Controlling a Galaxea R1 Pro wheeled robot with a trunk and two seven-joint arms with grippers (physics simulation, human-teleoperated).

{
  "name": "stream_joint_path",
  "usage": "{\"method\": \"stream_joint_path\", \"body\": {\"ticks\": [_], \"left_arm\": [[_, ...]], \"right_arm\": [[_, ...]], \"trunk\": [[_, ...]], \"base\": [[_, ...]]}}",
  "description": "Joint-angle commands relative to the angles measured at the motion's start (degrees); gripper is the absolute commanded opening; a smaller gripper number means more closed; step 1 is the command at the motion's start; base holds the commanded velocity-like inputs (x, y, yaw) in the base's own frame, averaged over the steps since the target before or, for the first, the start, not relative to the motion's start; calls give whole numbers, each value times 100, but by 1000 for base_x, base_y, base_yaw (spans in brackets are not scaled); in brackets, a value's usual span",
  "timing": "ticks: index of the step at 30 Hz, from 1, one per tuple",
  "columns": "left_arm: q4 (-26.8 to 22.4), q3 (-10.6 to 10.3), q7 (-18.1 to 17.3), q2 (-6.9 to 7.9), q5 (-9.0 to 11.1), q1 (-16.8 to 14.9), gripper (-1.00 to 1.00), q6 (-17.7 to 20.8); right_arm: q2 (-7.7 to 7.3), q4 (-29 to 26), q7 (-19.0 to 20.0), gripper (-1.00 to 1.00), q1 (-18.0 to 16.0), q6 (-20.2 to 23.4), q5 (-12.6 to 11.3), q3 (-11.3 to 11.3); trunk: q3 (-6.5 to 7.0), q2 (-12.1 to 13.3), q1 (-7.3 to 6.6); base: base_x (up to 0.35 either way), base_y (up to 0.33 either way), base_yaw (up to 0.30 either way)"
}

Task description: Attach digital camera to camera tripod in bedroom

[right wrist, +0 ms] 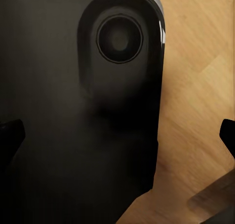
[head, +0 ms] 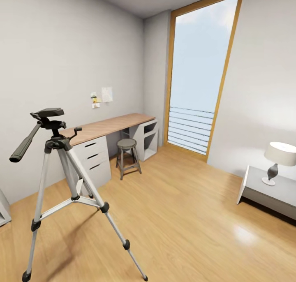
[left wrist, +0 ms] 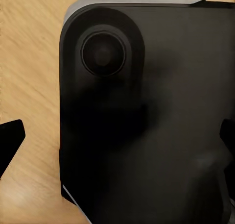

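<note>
Nearest to the wrist cameras, a dark, rounded panel of the robot's own body [left wrist: 147, 126] is seen close up against the light wood floor [left wrist: 29, 62], which suggests that both arms are hung low and tucked beside the base, a posture judged suitable for travel, not for reaching. At the edges of the left wrist view the black fingertips [left wrist: 11, 136] of the left gripper [left wrist: 117, 140] are seen set wide apart with nothing between them, and in the right wrist view the right gripper [right wrist: 117, 136] is likewise spread, its fingertips [right wrist: 11, 136] at the frame's margins with nothing grasped. In the head view, the camera tripod [head: 61, 179] is stood close at the left on the bedroom floor [head: 185, 216], its silver legs splayed for stability and its black head left bare, the pan handle angled down and to the left; the mounting plate is thus kept free for what is to be attached. The digital camera cannot be found in these views, so it is judged that it has yet to be located and fetched. Farther off, a wooden desk [head: 109, 125] with white drawers is set along the left wall, with a round stool [head: 127, 156] just before it. At the right, a lamp [head: 279, 158] is placed on a low grey nightstand [head: 267, 193], and a tall window [head: 201, 72] is set at the far end.
</note>
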Motion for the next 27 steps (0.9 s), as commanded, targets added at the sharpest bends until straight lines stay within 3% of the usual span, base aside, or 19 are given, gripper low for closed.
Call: {"method": "stream_joint_path", "body": {"ticks": [1, 10, 19, 22, 27], "left_arm": [[-8, 3, -1, -1, 39, 3, 100, -7], [-8, 3, -1, -1, 35, 3, 100, -10], [-136, -28, 20, 2, 30, 3, 100, -4], [-439, -33, 36, 19, 23, 3, 100, 45], [-1398, -28, 49, 168, 24, 1, 100, 413]], "right_arm": [[-1, 0, -1, 100, -1, -19, 4, 3], [0, 0, -1, 100, -1, -24, 3, 3], [-64, -116, -10, 100, -11, -249, -5, -7], [-119, -400, -20, 100, -32, -234, -3, -10], [-175, -1619, -36, 100, -63, 309, -6, -24]], "trunk": [[-3, -1, 3], [-3, -1, 3], [-3, -1, 3], [-3, -1, 3], [-3, -1, 3]], "base": [[224, 0, 0], [202, 0, 0], [36, 0, 0], [6, 0, 0], [2, 0, 0]]}}
